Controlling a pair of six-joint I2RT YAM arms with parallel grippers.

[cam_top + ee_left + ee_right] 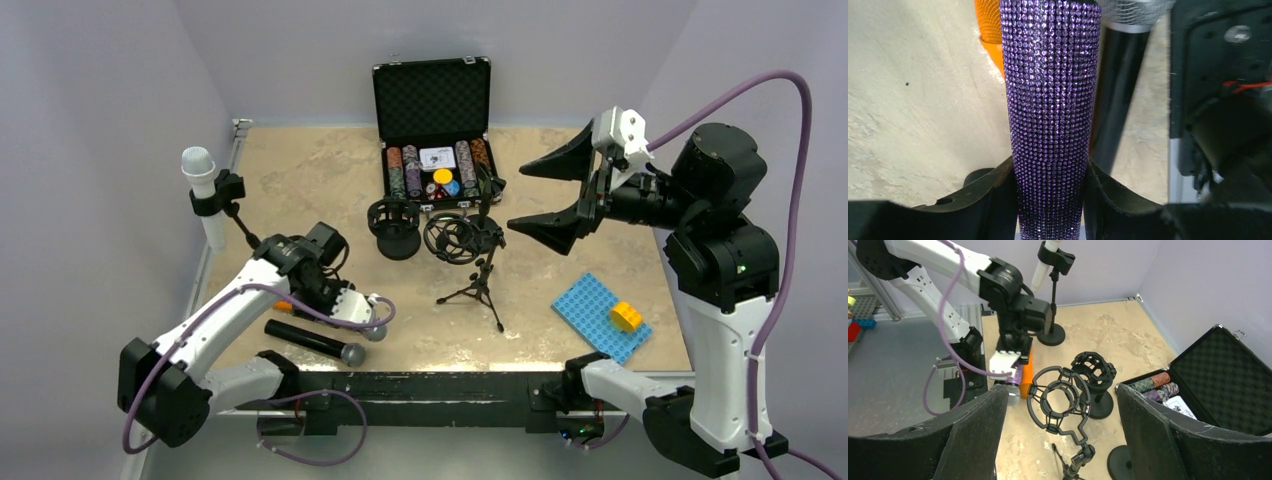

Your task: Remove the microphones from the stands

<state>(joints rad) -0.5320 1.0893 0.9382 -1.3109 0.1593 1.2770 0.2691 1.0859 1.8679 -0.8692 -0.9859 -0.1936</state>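
Right gripper (515,197) raised just right of the tripod stand (478,280), fingers spread wide, grasping nothing, left gripper (1050,187) low over the table (300,180) well left of that stand, clenched around the purple sparkling microphone (1050,100), black microphone (315,341) lying beside it

An open black case (430,100), its foam-lined lid upright, sits on the tan tabletop (300,180), left of the right tool (516,198) and farther from the bases. Rows of poker chips (412,170) and a white card (437,157) fill its tray. A blue studded baseplate (590,310) lies nearer the bases than that tool, with a yellow brick (627,316) on it. An orange object (990,30) lies just ahead of the left tool (1050,200).
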